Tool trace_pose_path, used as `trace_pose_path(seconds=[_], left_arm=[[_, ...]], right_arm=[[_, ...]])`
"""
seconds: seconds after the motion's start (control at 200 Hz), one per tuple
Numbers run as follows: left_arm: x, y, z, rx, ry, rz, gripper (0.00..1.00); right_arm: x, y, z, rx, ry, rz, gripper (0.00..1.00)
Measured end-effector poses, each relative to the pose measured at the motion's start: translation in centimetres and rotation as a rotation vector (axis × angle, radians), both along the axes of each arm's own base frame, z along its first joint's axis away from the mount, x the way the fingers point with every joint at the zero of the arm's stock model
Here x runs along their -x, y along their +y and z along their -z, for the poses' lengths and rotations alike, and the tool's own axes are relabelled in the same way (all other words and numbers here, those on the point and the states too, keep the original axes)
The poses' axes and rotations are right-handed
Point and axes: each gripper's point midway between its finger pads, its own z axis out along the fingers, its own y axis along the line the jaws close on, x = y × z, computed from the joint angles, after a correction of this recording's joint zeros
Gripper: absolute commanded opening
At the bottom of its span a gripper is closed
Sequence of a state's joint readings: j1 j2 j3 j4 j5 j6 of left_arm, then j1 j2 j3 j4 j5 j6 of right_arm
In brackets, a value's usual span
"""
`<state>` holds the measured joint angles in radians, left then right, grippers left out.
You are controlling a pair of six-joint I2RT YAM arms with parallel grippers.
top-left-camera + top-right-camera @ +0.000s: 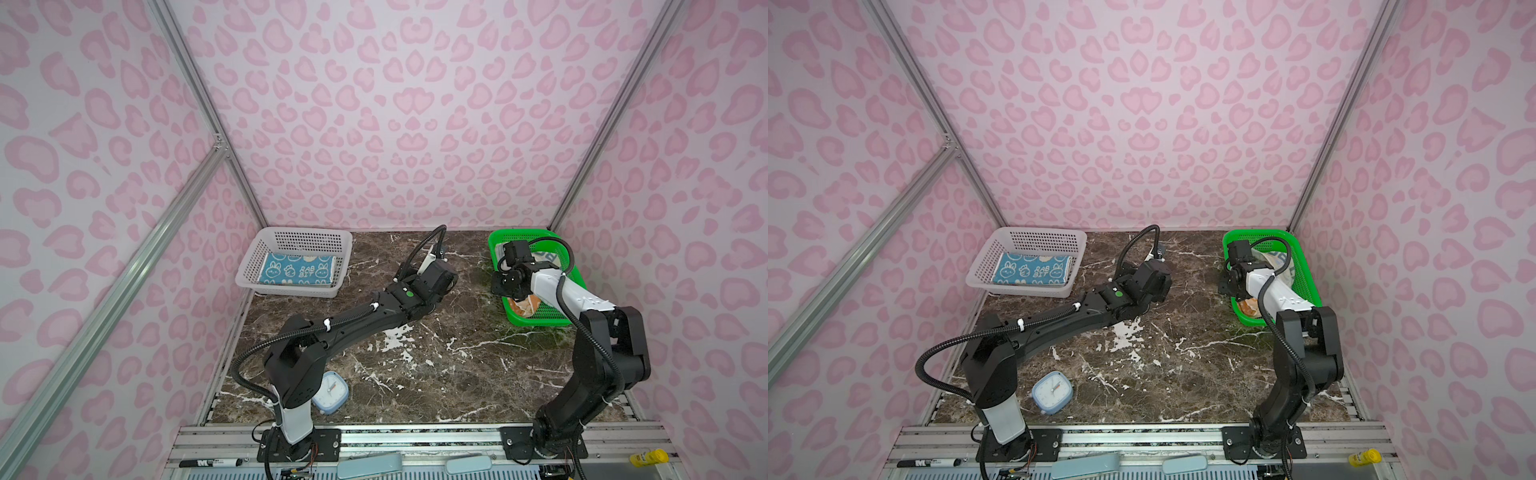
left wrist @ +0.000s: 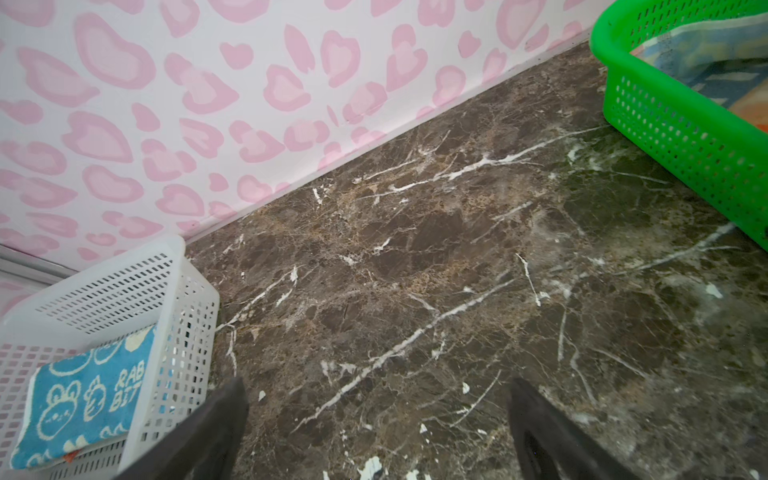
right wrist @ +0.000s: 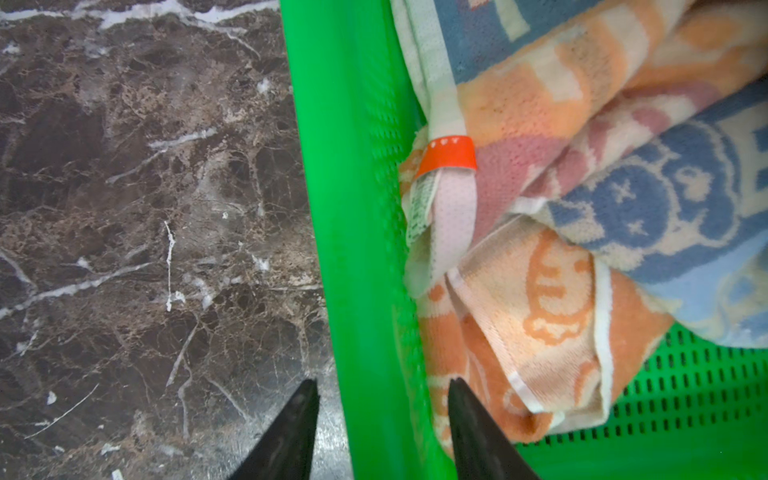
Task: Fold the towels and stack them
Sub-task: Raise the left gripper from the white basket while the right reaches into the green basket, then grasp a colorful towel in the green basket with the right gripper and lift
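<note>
A folded blue towel (image 1: 297,270) (image 1: 1032,270) (image 2: 83,407) with bunny prints lies in the white basket (image 1: 307,235) (image 2: 124,270) at the back left. In the green basket (image 1: 540,320) (image 3: 361,208) at the back right, an orange towel (image 3: 540,332) lies crumpled under a blue, orange and cream towel (image 3: 644,199). My right gripper (image 3: 382,390) (image 1: 513,295) straddles the green basket's left wall. One finger is outside over the table, the other inside against the orange towel, with a gap between them. My left gripper (image 2: 380,399) (image 1: 434,255) hangs wide open over bare table between the baskets.
The marble table (image 1: 415,365) runs between the two baskets. A pale blue clock (image 1: 330,392) lies by the left arm's base. A black marker (image 1: 212,462) and a yellow bottle (image 1: 648,457) lie on the front rail. Pink patterned walls close in three sides.
</note>
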<state>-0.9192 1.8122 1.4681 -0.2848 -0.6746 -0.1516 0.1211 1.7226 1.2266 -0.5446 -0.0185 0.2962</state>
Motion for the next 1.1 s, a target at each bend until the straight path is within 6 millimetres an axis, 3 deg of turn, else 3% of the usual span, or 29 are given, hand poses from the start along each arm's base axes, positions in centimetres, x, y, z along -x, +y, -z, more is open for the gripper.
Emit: trace_pose_path(seconds=[0.185, 0.445, 0.75, 0.815, 0.985, 1.1], left_arm=[[0.8, 0.5, 1.3, 0.031, 0.046, -0.017, 0.98], [0.9, 0.5, 1.8, 0.074, 0.067, -0.048, 0.98], [0.7, 0.2, 1.9, 0.089, 0.078, -0.065, 0.98], [0.7, 0.1, 1.9, 0.095, 0.080, -0.066, 0.98], [0.7, 0.0, 2.0, 0.099, 0.083, -0.065, 0.98], [0.7, 0.0, 2.3, 0.095, 0.087, -0.067, 0.98]], right_arm=[[-0.1, 0.2, 0.3, 0.016, 0.009, -0.016, 0.44], [-0.2, 0.2, 1.5, 0.024, 0.035, -0.020, 0.26], [1.1, 0.6, 1.5, 0.018, 0.034, -0.035, 0.24], [1.6, 0.9, 1.5, 0.015, 0.038, -0.041, 0.27], [2.6, 1.7, 1.0, -0.012, 0.041, -0.049, 0.57], [2.3, 1.8, -0.7, -0.023, 0.015, -0.051, 0.74]])
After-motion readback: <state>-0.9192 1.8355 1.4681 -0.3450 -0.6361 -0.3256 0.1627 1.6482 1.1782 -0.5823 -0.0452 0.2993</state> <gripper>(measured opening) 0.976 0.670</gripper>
